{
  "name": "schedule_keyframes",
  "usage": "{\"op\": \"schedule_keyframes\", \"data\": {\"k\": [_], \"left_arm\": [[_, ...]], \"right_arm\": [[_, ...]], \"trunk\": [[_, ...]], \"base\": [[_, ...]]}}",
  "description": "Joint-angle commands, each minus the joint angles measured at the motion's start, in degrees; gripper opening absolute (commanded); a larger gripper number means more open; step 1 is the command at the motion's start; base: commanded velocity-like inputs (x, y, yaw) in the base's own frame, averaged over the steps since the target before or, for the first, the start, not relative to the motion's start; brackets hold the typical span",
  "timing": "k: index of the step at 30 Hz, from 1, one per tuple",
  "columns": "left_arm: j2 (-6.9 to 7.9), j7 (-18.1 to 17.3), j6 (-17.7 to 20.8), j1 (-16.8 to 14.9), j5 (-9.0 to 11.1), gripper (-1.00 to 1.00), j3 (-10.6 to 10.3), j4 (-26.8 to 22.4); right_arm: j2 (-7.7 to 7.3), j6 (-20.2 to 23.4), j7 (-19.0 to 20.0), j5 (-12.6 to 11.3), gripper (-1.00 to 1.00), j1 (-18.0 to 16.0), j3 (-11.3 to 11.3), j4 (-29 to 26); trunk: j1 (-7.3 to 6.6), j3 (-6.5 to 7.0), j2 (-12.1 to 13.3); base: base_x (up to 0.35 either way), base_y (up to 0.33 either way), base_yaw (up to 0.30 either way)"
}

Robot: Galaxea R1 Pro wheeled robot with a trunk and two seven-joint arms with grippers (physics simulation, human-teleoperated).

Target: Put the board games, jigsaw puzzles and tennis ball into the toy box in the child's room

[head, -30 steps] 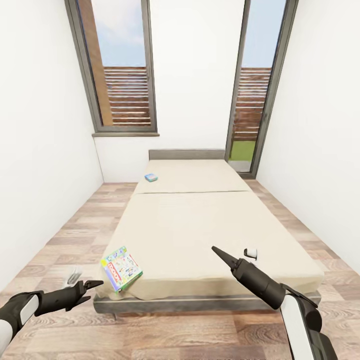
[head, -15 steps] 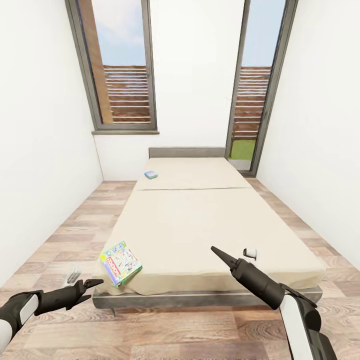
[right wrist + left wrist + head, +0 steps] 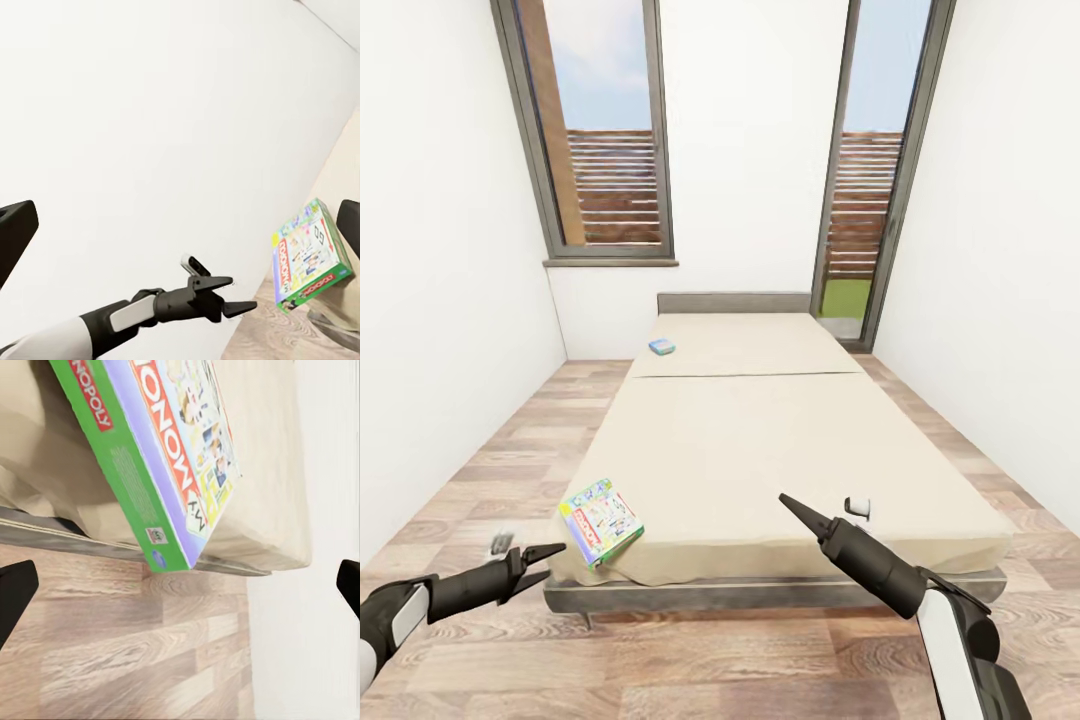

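1. Left end effector (image 3: 538,563) hangs with its fingers spread and nothing between them, low over the wood floor (image 3: 480,470) just off the near left corner of the bed (image 3: 760,450); the right end effector (image 3: 792,505) points over the foot of the mattress, and whether it is spread or closed cannot be told from the head view.
2. Nearest of the board games, a white and green box (image 3: 601,521) with a red banner, lies tilted on that near left corner, one end jutting past the mattress edge. The left wrist view shows its green side wall (image 3: 127,472) and printed lid overhanging the frame.
3. Second target: a small blue box (image 3: 662,347) lies far up the bed near the headboard (image 3: 733,304), well apart from both arms.
4. Handling, as a judgement: the big box looks like stiff, light cardboard with a glossy lid, so it should bear a firm pinch but may slide on the sheet if pushed.
5. Best hold is likely the overhanging end, one finger above the lid and one below, since the rest lies flat on soft bedding with little room beneath.
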Motion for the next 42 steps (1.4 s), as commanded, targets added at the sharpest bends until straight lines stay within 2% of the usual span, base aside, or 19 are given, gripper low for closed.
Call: {"op": "schedule_keyframes", "data": {"k": [1, 9, 18, 23, 31, 40, 42], "left_arm": [[0.06, -0.92, 0.47, -0.03, 0.29, 1.0, -0.17, -0.39], [0.21, -3.39, 0.47, -0.03, 0.17, 1.0, -0.32, -1.13], [0.36, -3.7, 0.47, -0.03, 0.19, 1.0, -0.33, -1.24], [1.15, -3.78, 0.52, -0.03, 0.26, 1.0, -0.24, -1.3], [1.47, -3.87, 0.68, -0.31, 0.41, 1.0, -0.02, -1.35], [1.44, -6.17, 0.73, -0.37, 0.41, 1.0, -0.02, -1.61], [1.35, -6.86, 0.76, -0.38, 0.41, 1.0, -0.09, -2.18]], "right_arm": [[0.06, 0.29, 0.15, -0.01, 1.0, -0.05, -0.1, 0.0], [0.06, 0.29, 0.11, 0.03, 1.0, -0.03, -0.12, 0.14], [0.08, 0.29, 0.0, 0.04, 1.0, -0.07, -0.1, 0.17], [0.08, 0.25, -0.02, 0.04, 1.0, -0.06, -0.1, 0.17], [0.35, 0.22, -0.13, 0.15, 1.0, -0.06, -0.04, 0.26], [0.55, 0.21, -2.12, 0.21, 1.0, -0.09, 0.03, 0.34], [0.58, 0.21, -2.52, 0.21, 1.0, -0.08, 0.14, 0.3]], "trunk": [[0.21, -0.24, -0.42], [1.97, -1.67, -3.63], [3.94, -3.29, -7.24], [5.04, -4.18, -9.25], [6.8, -5.62, -12.46], [8.78, -7.24, -16.07], [8.78, -7.24, -16.07]], "base": [[0.0, 0.0, 0.0], [0.0, 0.0, 0.0], [0.0, 0.0, 0.0], [0.0, 0.0, 0.0], [0.0, 0.0, 0.0], [0.0, 0.0, 0.0], [0.0, 0.0, 0.0]]}}
